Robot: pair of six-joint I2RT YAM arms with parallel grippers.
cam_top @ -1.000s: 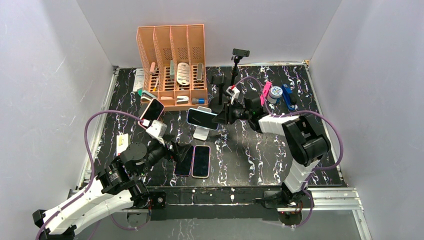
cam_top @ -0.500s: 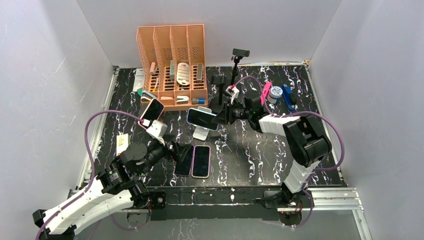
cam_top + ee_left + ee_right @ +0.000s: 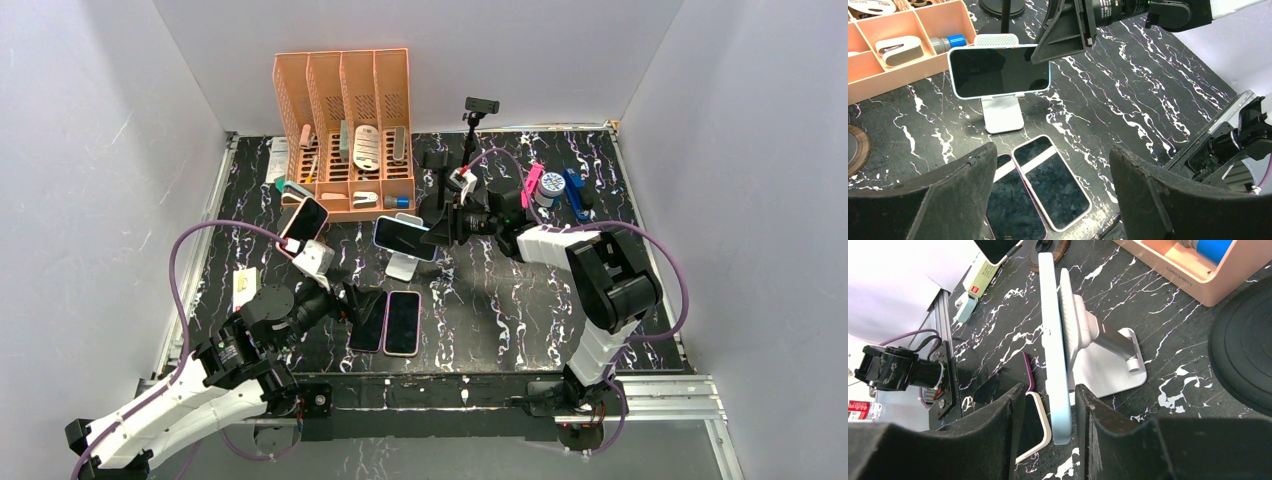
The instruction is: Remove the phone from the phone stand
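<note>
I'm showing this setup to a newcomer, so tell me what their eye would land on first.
The tall orange organizer at the back, just left of centre, stands out most against the black marbled table. Mid-table, a phone sits sideways on a white stand, with the right pincer straddling its end. Two more phones lie flat side by side near the front edge.

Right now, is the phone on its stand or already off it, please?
On the stand. The phone lies sideways against the white stand's head; the right gripper straddles its edge.
</note>
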